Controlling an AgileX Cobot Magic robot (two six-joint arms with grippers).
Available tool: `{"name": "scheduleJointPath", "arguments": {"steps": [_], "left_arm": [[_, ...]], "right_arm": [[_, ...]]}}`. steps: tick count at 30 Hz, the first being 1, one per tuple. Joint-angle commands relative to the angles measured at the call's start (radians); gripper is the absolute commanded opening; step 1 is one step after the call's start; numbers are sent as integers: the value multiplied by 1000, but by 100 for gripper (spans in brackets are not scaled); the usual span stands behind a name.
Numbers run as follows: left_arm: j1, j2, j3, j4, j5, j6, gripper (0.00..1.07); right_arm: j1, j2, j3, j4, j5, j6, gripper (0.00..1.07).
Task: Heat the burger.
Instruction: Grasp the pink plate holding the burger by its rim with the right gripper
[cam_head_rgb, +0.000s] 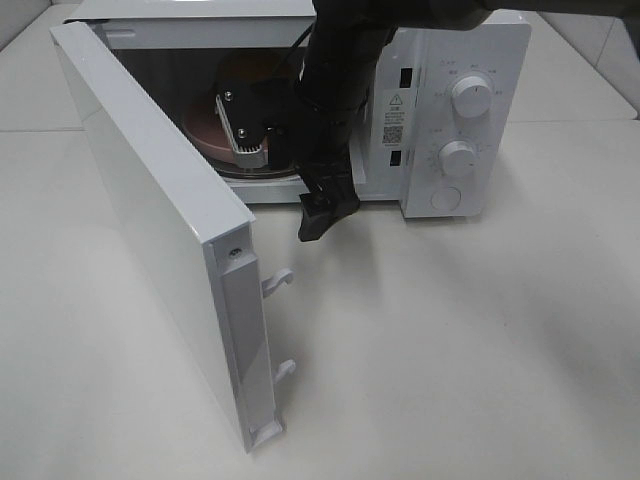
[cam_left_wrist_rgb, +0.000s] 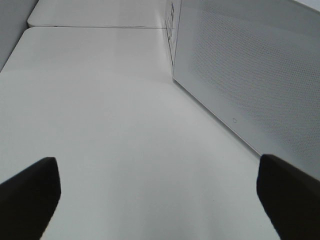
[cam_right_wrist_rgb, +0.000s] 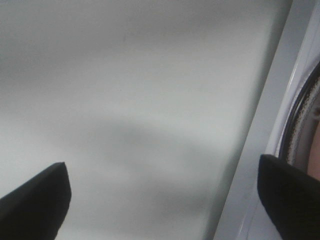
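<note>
White tabletop (cam_head_rgb: 480, 340) carries the microwave (cam_head_rgb: 450, 120), its door (cam_head_rgb: 150, 220) swung open. Right gripper (cam_head_rgb: 285, 185) hangs at the cavity mouth, jaws spread wide, holding nothing. Beyond it, inside, the burger (cam_head_rgb: 243, 72) sits on the plate (cam_head_rgb: 203, 132), mostly hidden by the arm. Left gripper (cam_left_wrist_rgb: 160, 200) is likewise spread and empty.

Microwave (cam_head_rgb: 460, 110) is all white, knobs (cam_head_rgb: 471, 97) too, and its door (cam_left_wrist_rgb: 250, 75) has a fine dotted mesh pattern. Plate (cam_head_rgb: 205, 135) inside looks pinkish-brown, arm (cam_head_rgb: 335, 70) is black, the table (cam_head_rgb: 450, 350) plain off-white.
</note>
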Motion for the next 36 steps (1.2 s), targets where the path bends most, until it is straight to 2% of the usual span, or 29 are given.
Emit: {"name": "scheduleJointPath", "arguments": {"steps": [1,4,14,36], "left_arm": [[4,-15,4,-2,-13,-7,100],[4,-15,4,-3,-13,-7,100],[4,-15,4,-3,-13,-7,100],[4,-15,4,-3,-13,-7,100]], "right_arm": [[2,31,-47,-12,36,33,99],[2,70,-116,-39,71,78,99],[2,126,-208,-46,81,97,99],[0,137,-222,-27,28,101,99]]}}
